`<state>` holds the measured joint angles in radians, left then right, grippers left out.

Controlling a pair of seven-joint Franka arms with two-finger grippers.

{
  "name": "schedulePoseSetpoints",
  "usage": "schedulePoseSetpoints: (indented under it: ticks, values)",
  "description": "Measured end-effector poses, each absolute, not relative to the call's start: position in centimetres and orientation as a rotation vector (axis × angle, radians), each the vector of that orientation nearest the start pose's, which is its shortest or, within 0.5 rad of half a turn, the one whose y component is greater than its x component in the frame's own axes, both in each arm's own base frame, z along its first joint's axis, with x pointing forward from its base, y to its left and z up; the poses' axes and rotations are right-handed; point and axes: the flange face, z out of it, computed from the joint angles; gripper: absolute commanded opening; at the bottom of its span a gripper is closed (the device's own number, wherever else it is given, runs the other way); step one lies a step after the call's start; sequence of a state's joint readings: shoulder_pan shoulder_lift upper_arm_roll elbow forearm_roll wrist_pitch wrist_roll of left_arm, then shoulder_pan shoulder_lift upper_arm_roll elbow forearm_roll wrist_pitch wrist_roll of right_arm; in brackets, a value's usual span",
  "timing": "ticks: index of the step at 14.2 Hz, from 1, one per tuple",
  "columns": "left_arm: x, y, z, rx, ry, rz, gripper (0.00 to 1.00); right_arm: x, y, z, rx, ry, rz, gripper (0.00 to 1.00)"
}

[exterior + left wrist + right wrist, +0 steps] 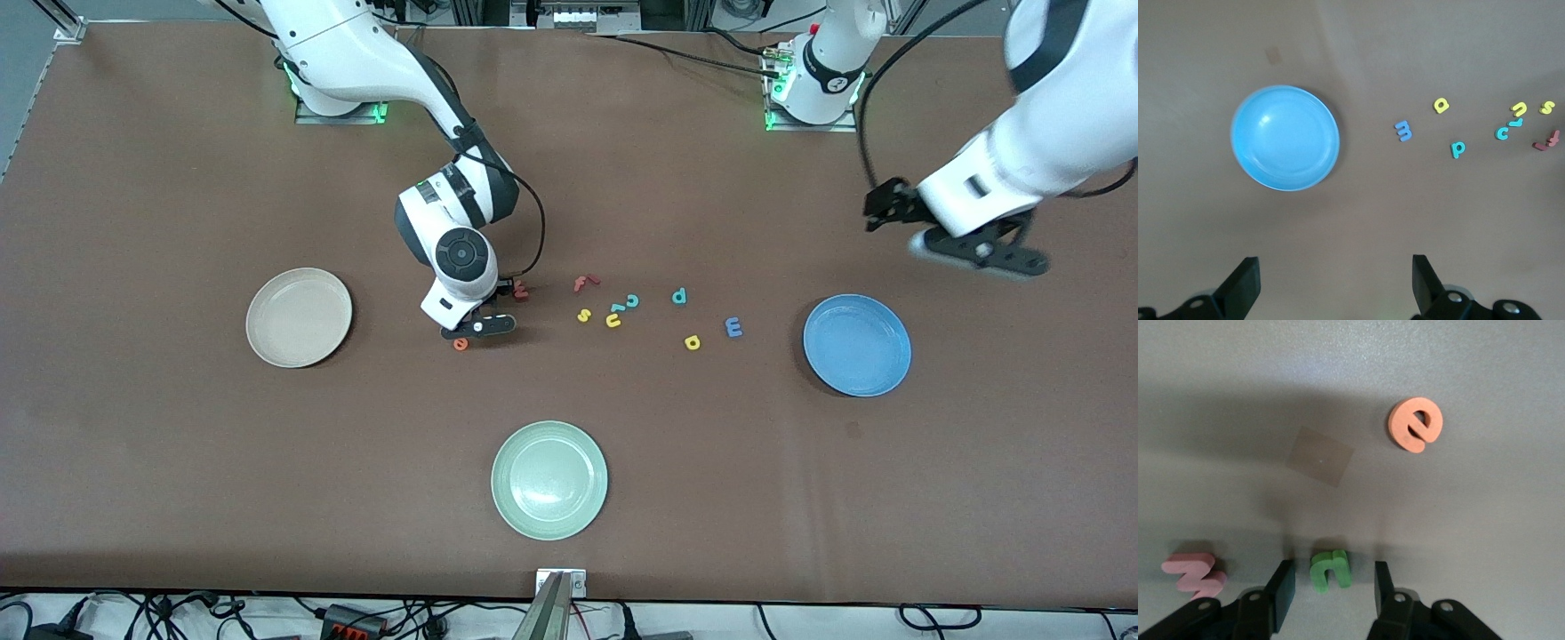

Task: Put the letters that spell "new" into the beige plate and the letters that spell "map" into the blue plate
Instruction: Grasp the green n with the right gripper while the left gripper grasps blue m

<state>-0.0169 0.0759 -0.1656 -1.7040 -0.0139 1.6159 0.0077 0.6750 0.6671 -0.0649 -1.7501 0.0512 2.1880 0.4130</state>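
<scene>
- Three plates stay empty: the beige plate (pixel 299 317) toward the right arm's end, the blue plate (pixel 857 345) toward the left arm's end, and a pale green plate (pixel 549 480) nearest the front camera.
- I have the right gripper (pixel 1330 587) down at the table, straddling the green n (pixel 1331 570); the fingers (pixel 1282 585) stand either side of it with small gaps, so I judge it not yet gripped.
- I read that low placement as the start of "new": the orange e (pixel 1415 425) and dull red w (pixel 1195 575) lie just beside it, near the beige plate.
- My left gripper (pixel 1335 277) is moving through the air near the blue plate, jaws wide apart and holding nothing.
- Only the right wrist view shows the n; from the front, the arm hides it.
- Only the left wrist view lays out "map" clearly: blue m (pixel 1403 131), yellow a (pixel 1441 105), teal p (pixel 1458 149), on the table beside the blue plate.
</scene>
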Motion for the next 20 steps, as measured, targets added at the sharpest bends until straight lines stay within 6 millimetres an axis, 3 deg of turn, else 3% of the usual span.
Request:
schedulePoseSetpoints:
  ticks: [1, 5, 6, 10, 12, 14, 16, 18, 20]
  values:
    - [56.7, -11.1, 50.3, -3.132, 0.229, 0.287, 1.0, 52.1, 36.9, 17.3, -3.228, -0.278, 0.319, 0.5]
    - [59.9, -14.5, 42.0, -3.16, 0.008, 0.284, 1.0, 52.1, 37.0, 17.4, -3.223, -0.273, 0.315, 0.15]
    - [60.4, -15.3, 39.7, -3.164, -0.036, 0.28, 1.0, 52.1, 37.0, 17.4, -3.223, -0.272, 0.314, 0.11]
    - [59.4, -21.5, 31.3, -3.147, -0.127, 0.293, 0.97, 52.6, 36.7, 17.8, -3.222, -0.256, 0.301, 0.09]
    - [58.9, -23.0, 28.2, -3.132, -0.105, 0.258, 0.91, 54.1, 35.4, 19.7, -3.224, -0.212, 0.282, 0.09]
    - [58.2, -22.5, 25.6, -3.148, -0.112, 0.214, 0.86, 56.6, 31.4, 22.9, -3.224, -0.117, 0.293, 0.09]
    - [56.8, -21.7, 22.8, -3.168, -0.126, 0.161, 0.8, 59.5, 24.9, 25.5, -3.213, 0.004, 0.318, 0.09]
    - [55.1, -21.1, 20.4, -3.182, -0.132, 0.13, 0.7, 61.7, 17.6, 26.4, -3.194, 0.092, 0.357, 0.1]
    - [54.1, -20.9, 19.1, -3.186, -0.132, 0.126, 0.64, 62.6, 11.9, 25.9, -3.177, 0.15, 0.395, 0.1]
